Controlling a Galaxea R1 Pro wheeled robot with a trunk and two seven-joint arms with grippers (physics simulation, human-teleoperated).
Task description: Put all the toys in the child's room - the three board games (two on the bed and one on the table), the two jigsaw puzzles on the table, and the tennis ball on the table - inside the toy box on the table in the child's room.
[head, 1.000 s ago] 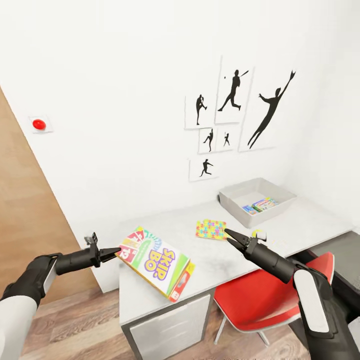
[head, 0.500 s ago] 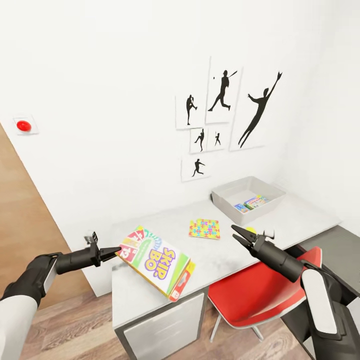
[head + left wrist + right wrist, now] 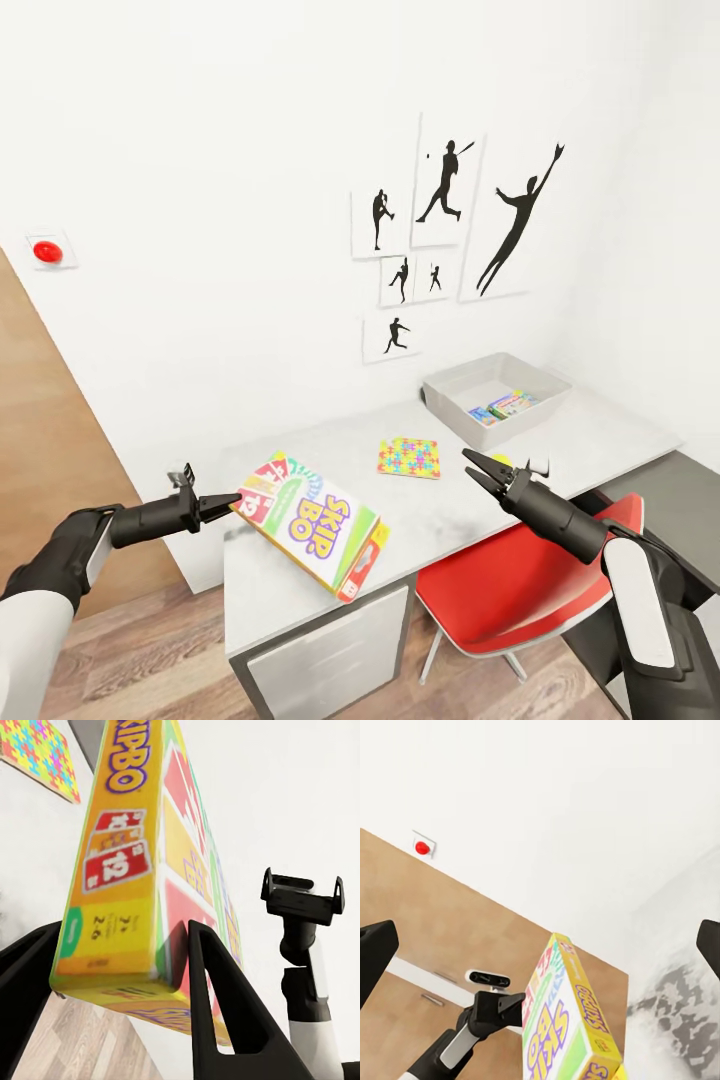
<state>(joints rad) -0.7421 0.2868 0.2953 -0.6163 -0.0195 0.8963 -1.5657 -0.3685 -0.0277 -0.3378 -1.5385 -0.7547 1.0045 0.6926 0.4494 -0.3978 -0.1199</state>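
My left gripper is shut on a corner of a colourful Skip-Bo board game, held tilted over the table's near left corner. The left wrist view has that board game clamped between both fingers. One jigsaw puzzle lies flat mid-table. My right gripper hovers open to its right, empty, with the tennis ball just behind it. The grey toy box stands at the table's far right with two small colourful flat boxes inside. The bed is out of view.
A red chair is tucked under the table beneath my right arm. A dark grey cabinet with a white door supports the table's left end. Black sports pictures hang on the white wall, and a red button sits at the left.
The view swung a little a second ago. My right gripper drew slightly right, away from the puzzle. Over the last half second nothing moved, and the left gripper kept its hold.
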